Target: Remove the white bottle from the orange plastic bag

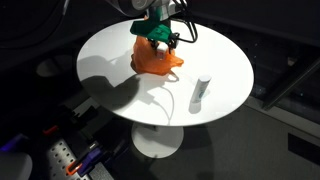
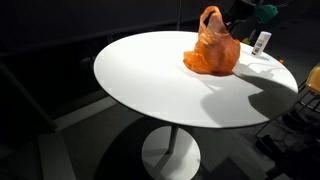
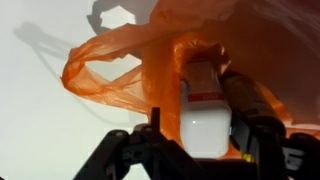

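An orange plastic bag (image 1: 158, 58) sits on the round white table (image 1: 110, 55) and shows in both exterior views (image 2: 212, 52), its top drawn up to a peak. My gripper (image 1: 160, 40) is right above it, at the bag's mouth. In the wrist view a white bottle (image 3: 205, 120) with a red band stands between my jaws (image 3: 198, 135), with the orange bag (image 3: 110, 75) wrapped around and behind it. The jaws are open around the bottle. The bottle's lower part is hidden in the bag.
A second white bottle (image 1: 200, 92) stands on the table beside the bag, near the rim (image 2: 261, 42). The table (image 2: 150, 80) stands on one pedestal. Dark floor and equipment surround it.
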You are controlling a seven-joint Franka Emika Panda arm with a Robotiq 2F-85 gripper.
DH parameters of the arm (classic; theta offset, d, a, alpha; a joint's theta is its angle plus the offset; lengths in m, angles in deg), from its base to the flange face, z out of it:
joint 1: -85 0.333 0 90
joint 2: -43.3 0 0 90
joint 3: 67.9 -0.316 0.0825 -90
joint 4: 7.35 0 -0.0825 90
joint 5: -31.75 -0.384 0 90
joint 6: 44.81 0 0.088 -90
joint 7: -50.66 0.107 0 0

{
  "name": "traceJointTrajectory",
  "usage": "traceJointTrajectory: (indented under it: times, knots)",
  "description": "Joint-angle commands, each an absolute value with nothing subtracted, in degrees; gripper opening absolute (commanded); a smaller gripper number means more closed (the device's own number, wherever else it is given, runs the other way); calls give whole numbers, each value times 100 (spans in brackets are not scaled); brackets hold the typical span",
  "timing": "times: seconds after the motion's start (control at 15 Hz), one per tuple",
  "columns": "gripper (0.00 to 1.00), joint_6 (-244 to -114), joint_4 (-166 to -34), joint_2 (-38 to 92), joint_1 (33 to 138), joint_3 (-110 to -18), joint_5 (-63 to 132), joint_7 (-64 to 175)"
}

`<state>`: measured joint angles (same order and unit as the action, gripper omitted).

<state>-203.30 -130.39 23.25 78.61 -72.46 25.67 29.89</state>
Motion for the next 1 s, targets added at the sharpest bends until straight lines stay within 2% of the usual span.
traceJointTrajectory:
  times: [0.0, 0.13, 0.2, 0.67, 0.93]
  knots:
    - [42, -20407, -12880, 2190, 7716, -7376, 2542, 2807]
    - [27, -20424, -12879, 2198, 7690, -7389, 2534, 2809]
    - [23, -20406, -12901, 2270, 7675, -7384, 2524, 2835]
    - [23, -19539, -12915, 2994, 7321, -7582, 1945, 2577]
    - [23, -19221, -12763, 3349, 7399, -7230, 1708, 2609]
